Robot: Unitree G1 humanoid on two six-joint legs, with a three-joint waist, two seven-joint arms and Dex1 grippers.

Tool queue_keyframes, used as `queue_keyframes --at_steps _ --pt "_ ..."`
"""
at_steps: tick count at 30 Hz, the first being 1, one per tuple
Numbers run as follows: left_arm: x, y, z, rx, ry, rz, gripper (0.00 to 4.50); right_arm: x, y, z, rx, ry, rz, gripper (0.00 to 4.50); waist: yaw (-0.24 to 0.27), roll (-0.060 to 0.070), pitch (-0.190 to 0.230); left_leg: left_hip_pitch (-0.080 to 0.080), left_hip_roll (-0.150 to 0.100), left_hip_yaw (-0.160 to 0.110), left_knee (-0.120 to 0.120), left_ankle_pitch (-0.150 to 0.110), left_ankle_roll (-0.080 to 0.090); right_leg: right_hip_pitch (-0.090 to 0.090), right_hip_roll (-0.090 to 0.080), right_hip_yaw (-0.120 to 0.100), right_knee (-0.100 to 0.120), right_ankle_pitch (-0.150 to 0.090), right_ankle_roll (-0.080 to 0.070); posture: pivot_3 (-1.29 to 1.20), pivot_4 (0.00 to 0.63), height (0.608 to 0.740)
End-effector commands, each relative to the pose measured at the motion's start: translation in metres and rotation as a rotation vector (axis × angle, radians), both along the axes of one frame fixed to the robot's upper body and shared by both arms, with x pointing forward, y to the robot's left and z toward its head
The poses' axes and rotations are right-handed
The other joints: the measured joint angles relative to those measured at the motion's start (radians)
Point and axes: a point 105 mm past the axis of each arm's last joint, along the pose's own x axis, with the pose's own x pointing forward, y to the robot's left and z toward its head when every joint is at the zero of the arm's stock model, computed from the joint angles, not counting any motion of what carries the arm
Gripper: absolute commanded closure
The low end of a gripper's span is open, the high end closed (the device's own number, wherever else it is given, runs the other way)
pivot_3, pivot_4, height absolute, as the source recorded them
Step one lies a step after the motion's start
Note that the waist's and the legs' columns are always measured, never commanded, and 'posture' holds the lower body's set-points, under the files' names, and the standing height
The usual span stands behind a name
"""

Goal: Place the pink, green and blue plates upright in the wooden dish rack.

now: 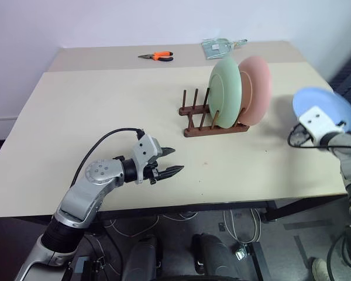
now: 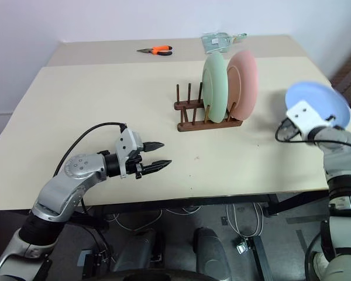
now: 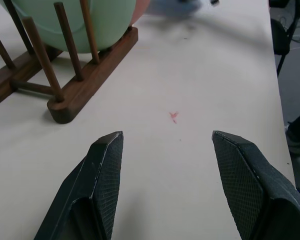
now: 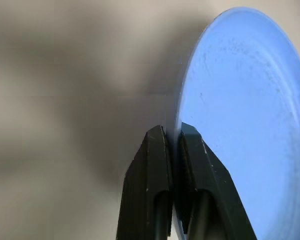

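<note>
Left end effector [image 1: 171, 161] spread over the table [image 1: 105, 117]; right end effector [image 4: 174, 137] pinching the blue plate [image 4: 245, 115].

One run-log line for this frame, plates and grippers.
rack: green plate, pink plate upright | right gripper: shut on blue plate rim, off table edge | left gripper: open, empty

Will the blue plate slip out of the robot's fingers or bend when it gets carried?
The blue plate probably stays stiff: it keeps its round shape though the right gripper pinches only its rim. It might slip or swing, since the hold is thin and the surface looks smooth. It seems light, held off the table by one edge.
</note>
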Motion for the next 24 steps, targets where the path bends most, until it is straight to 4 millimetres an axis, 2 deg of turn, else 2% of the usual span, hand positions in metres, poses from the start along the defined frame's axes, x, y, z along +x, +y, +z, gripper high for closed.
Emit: queue_keyframes --at_steps 1,3,4,5,7,8,12,14,16,19,24 --pt "0.002 0.004 0.014 -0.009 -0.056 0.009 1.6 -0.003 0.045 0.13 0.008 -0.444 0.158 4.44 0.0 0.003 0.001 0.0 0.0 0.001 0.0 0.0 0.0 -0.001 0.0 0.001 0.001 0.0 0.0 0.0 0.15 0.74" --pt "0.005 0.006 0.013 -0.004 -0.058 0.015 1.6 -0.017 0.091 0.18 0.151 -0.612 0.353 4.44 0.001 0.003 0.001 0.0 0.001 0.001 0.0 0.0 0.0 -0.002 0.001 0.001 0.001 0.0 0.0 0.0 0.15 0.74" --pt "0.006 0.006 0.012 -0.001 -0.059 0.017 1.6 -0.025 0.111 0.192 0.229 -0.635 0.456 4.44 0.002 0.003 0.001 0.0 0.002 0.001 0.0 0.0 -0.001 -0.002 0.002 0.001 0.001 0.0 0.0 0.0 0.15 0.74" --pt "0.006 0.007 0.012 0.0 -0.06 0.018 1.6 -0.032 0.127 0.197 0.29 -0.623 0.541 4.44 0.004 0.002 0.001 0.0 0.003 0.0 0.0 0.0 -0.001 -0.002 0.003 0.001 0.001 0.0 0.0 0.0 0.15 0.74" --pt "0.008 0.007 0.012 0.006 -0.068 0.023 1.6 -0.048 0.167 0.194 0.418 -0.524 0.753 4.44 0.012 -0.001 -0.001 0.0 0.004 -0.001 0.0 0.0 -0.001 -0.001 0.003 -0.001 0.001 0.0 0.0 0.0 0.15 0.74" --pt "0.009 0.008 0.012 0.009 -0.072 0.026 1.6 -0.056 0.18 0.191 0.463 -0.482 0.828 4.44 0.016 -0.003 -0.002 0.0 0.004 -0.003 0.0 0.0 -0.001 0.001 0.003 -0.002 0.001 0.0 0.0 0.0 0.15 0.74" --pt "0.012 0.011 0.013 0.004 -0.079 0.049 1.6 -0.091 0.24 0.192 0.953 -0.254 1.155 4.44 0.022 -0.003 -0.002 -0.001 0.001 -0.003 0.001 -0.001 0.001 0.002 -0.002 -0.002 0.0 0.001 0.001 0.0 0.15 0.74" --pt "0.011 0.011 0.013 0.003 -0.082 0.05 1.6 -0.09 0.258 0.18 1.052 -0.135 1.153 4.44 0.024 -0.003 -0.002 -0.001 0.001 -0.003 0.001 -0.001 0.001 0.001 -0.003 -0.002 0.0 0.001 0.0 0.0 0.15 0.74" --pt "0.011 0.012 0.013 -0.002 -0.086 0.058 1.6 -0.083 0.266 0.17 1.11 -0.072 1.098 4.44 0.026 -0.003 -0.002 -0.001 0.001 -0.003 0.0 -0.001 0.001 0.0 -0.003 -0.002 0.0 0.001 0.0 0.0 0.15 0.74" --pt "0.011 0.013 0.017 -0.026 -0.085 0.069 1.6 -0.072 0.268 0.164 1.229 -0.006 1.019 4.44 0.024 -0.003 -0.002 -0.002 0.001 -0.003 0.0 -0.001 0.001 -0.001 -0.004 -0.002 0.0 0.001 0.0 0.0 0.15 0.74" --pt "0.009 0.012 0.021 -0.048 -0.079 0.064 1.6 -0.057 0.266 0.148 1.313 0.07 0.919 4.44 0.018 -0.002 -0.002 -0.002 0.001 -0.002 0.0 -0.001 0.001 -0.002 -0.004 -0.002 0.0 0.001 0.0 0.0 0.15 0.74"
